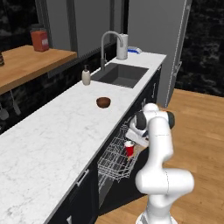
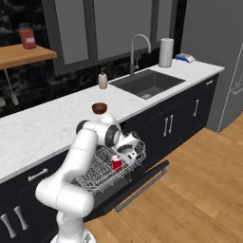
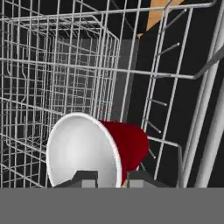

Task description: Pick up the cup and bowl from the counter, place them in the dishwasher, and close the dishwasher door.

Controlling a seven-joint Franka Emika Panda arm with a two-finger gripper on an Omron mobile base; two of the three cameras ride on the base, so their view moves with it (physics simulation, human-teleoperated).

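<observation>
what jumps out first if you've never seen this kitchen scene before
The white arm bends low over the pulled-out dishwasher rack, its hand right at the rim of the red cup, which sits in the wire rack; the hand view shows the cup's white inside facing the camera. Up on the white marble counter, the small dark brown bowl waits alone near the sink.

The counter (image 1: 52, 140) is left wide open towards its near end. Around the middle of its depth the bowl (image 1: 103, 102) stands alone, the soap bottle (image 1: 86, 75) behind it. Below, the rack (image 2: 102, 173) wires hem in the cup (image 3: 94, 153) closely.
</observation>
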